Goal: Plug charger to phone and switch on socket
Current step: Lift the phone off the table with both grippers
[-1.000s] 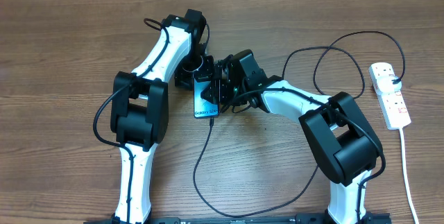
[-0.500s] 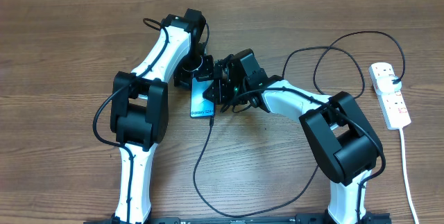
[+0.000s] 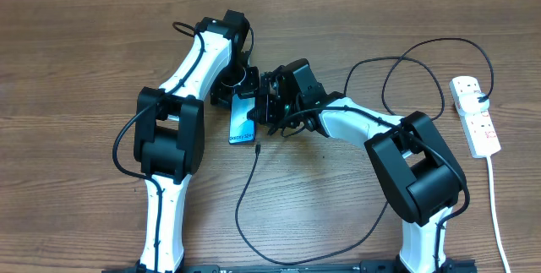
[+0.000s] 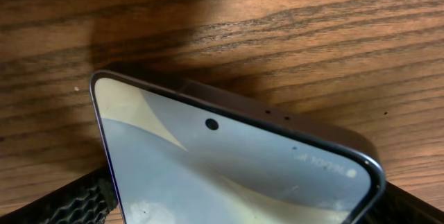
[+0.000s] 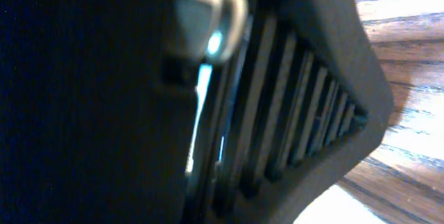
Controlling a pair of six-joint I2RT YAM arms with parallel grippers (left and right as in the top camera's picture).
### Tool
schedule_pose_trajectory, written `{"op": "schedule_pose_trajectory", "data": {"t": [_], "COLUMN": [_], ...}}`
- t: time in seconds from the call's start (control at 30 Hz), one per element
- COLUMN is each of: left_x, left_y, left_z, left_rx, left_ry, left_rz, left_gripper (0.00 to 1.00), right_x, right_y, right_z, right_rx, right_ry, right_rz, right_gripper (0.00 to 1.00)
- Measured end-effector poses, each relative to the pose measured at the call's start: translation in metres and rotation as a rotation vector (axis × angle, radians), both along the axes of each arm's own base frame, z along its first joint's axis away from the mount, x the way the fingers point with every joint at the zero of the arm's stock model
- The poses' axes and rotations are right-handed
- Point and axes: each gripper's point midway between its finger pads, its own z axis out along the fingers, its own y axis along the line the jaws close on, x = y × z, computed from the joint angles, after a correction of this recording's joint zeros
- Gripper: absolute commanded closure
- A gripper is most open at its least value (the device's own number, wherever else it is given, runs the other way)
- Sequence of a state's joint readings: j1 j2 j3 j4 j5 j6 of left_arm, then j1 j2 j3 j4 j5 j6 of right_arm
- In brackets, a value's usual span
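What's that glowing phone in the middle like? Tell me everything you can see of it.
The phone is a slim rectangle with rounded corners, a dark frame and a lit blue-teal screen; a punch-hole camera sits near its top edge, dark lettering near the other end. It sits slanted over the table, its top end in the left gripper, whose black textured pad meets its edge. The right gripper crowds its side. The charger tip is near its lower end; whether it is plugged in is unclear.

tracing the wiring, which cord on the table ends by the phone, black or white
The thin black charger cable; its tip lies by the phone. The white cord leaves the power strip at far right.
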State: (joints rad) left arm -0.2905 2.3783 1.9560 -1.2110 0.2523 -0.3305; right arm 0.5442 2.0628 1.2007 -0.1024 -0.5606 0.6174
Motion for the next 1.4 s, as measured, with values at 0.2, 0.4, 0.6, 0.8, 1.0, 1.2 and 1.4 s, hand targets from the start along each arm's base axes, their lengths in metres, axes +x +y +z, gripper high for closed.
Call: {"op": "schedule_pose_trajectory", "data": {"t": [0.2,0.4,0.6,0.8,1.0,1.2,1.4], "left_x": [0.0,0.001,0.011,0.023,0.023,0.018,0.015], "left_y": [0.0,-0.002,-0.005,-0.01,-0.03,-0.045,-0.048], "left_z": [0.0,0.008,0.019,0.037,0.068,0.089,0.093], "left_rx": [-0.004,-0.134,-0.35,-0.557,-0.781,-0.923,-0.961], "left_ry": [0.0,0.015,0.016,-0.035,-0.076,-0.075,-0.07], "left_rz": [-0.003,-0.038,-0.038,-0.066,-0.115,-0.126,-0.132], "left_gripper": [0.0,0.0,0.0,0.0,0.17,0.29,0.65], "right_x": [-0.001,-0.003,0.003,0.006,0.01,0.014,0.015], "right_y": [0.001,-0.002,-0.006,-0.002,0.0,-0.012,-0.022], "right_z": [0.001,-0.001,0.001,0.011,0.046,0.066,0.072], "right_rx": [0.011,0.038,0.077,0.189,0.387,0.485,0.52], "right_ry": [0.013,0.054,0.066,0.057,0.015,0.041,0.069], "right_rz": [-0.001,0.007,0.004,0.055,0.153,0.179,0.19], "right_gripper": [0.96,0.96,0.96,0.96,0.96,0.96,0.96]}}
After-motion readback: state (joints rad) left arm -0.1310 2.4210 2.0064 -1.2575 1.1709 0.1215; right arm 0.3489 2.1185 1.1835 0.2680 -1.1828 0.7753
